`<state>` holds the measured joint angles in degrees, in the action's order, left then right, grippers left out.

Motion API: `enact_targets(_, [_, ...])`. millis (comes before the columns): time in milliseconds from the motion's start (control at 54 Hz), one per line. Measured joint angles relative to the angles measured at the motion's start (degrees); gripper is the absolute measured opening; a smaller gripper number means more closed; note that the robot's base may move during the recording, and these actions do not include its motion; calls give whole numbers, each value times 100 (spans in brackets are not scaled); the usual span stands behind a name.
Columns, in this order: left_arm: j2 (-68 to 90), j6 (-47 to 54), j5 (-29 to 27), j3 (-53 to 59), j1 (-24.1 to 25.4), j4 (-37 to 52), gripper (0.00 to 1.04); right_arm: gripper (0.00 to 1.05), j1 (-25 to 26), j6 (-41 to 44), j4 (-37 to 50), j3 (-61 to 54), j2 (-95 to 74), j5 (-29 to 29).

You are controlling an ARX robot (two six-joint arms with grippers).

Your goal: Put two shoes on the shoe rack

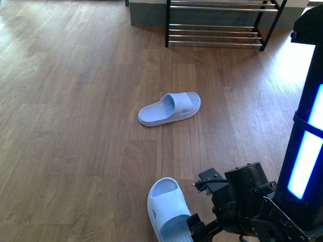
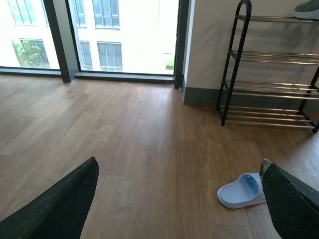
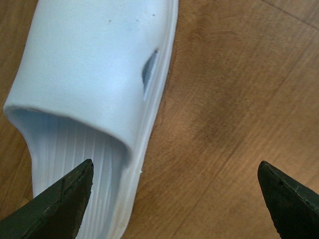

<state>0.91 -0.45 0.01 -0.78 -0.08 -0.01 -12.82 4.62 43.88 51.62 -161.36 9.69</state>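
In the front view, one pale blue sandal (image 1: 169,108) lies on the wooden floor (image 1: 75,126) near the middle. Its toe points toward 2 o'clock. A second sandal (image 1: 169,209) lies at 6 o'clock, cut off by the lower edge. The shoe rack (image 1: 217,30) stands at 1 o'clock by the wall, well apart from both sandals.

The right gripper (image 3: 174,199) hangs over the nearer sandal, spread wide and holding nothing. One finger (image 3: 65,204) is above the ribbed footbed and the other is above bare floor.

The left gripper (image 2: 174,209) is also spread and empty. The farther sandal shows beside one of its fingers. A grey sneaker (image 2: 308,9) rests on the rack's top tier.
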Motion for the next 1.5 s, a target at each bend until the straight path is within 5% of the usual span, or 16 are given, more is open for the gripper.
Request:
enact_targets(315, [0,2,0,0,0,0,95,96,-179,-538,42,267,-170,319])
enact_targets(814, [0,2,0,0,0,0,95,95,-219,-973,186,929,-603,76])
enact_targets(1443, [0,2,-2,0,0,0,95,2,-216,-1016,470,946,-704,149])
enact_targets(1499, [0,0,-2,0,0,0,95,1,-210,-1064,531,940,-704,146])
